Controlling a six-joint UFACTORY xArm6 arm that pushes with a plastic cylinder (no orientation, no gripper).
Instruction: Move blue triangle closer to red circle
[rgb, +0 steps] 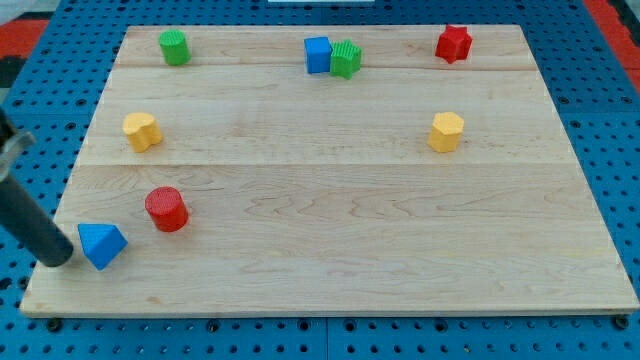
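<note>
The blue triangle (101, 244) lies near the board's lower left corner. The red circle (166, 209) stands a short way up and to its right, with a small gap between them. My tip (58, 257) is just left of the blue triangle, at the board's left edge, close to touching it. The dark rod slants up to the view's left edge.
On the wooden board (330, 250): a yellow block (141, 131) at the left, a green circle (174, 47) top left, a blue square (318, 54) beside a green block (346, 58) top middle, a red block (453, 43) top right, a yellow block (446, 131) at the right.
</note>
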